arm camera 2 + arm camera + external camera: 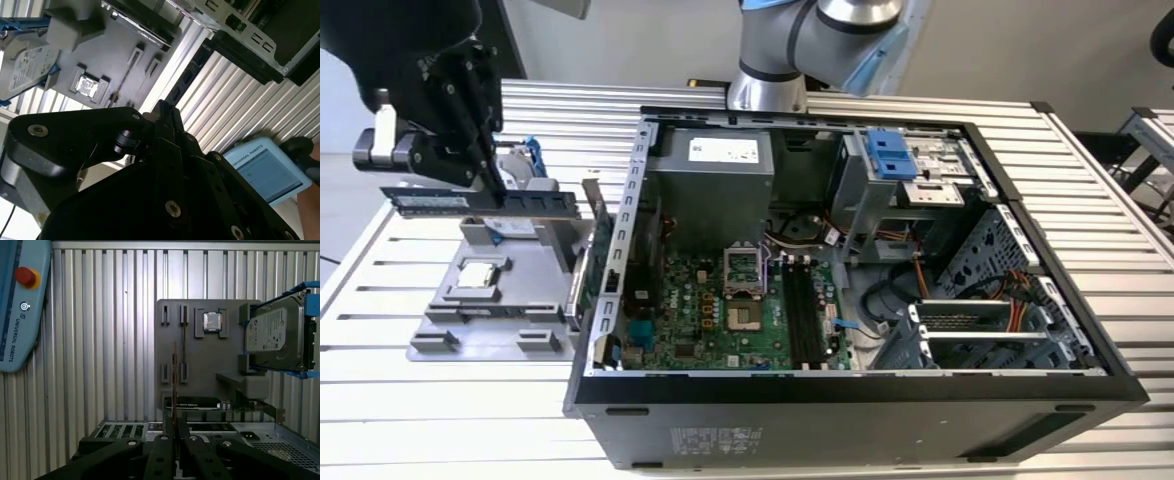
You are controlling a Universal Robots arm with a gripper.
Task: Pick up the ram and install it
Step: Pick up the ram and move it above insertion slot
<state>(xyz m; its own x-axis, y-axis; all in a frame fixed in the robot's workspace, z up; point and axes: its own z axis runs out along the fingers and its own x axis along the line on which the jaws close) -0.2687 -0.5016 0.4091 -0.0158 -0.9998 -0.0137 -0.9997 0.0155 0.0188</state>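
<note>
My gripper [488, 192] hangs at the exterior view's left, above the grey holder tray [447, 322], shut on the ram [420, 205]. The ram is a long dark-green stick, held level and lifted off the tray. In the first wrist view the ram [174, 382] shows edge-on as a thin line rising from between the fingers [164, 442]. The open computer case [854, 395] lies to the exterior view's right of the gripper. On its motherboard the long black slots [801, 312] stand empty.
On the holder tray [195, 370] sit a small silver processor chip [212, 321] and a silver hard drive in a blue frame [272, 332]. A blue teach pendant [20, 305] lies on the ribbed metal table [100, 340]. The case wall [630, 230] stands between gripper and motherboard.
</note>
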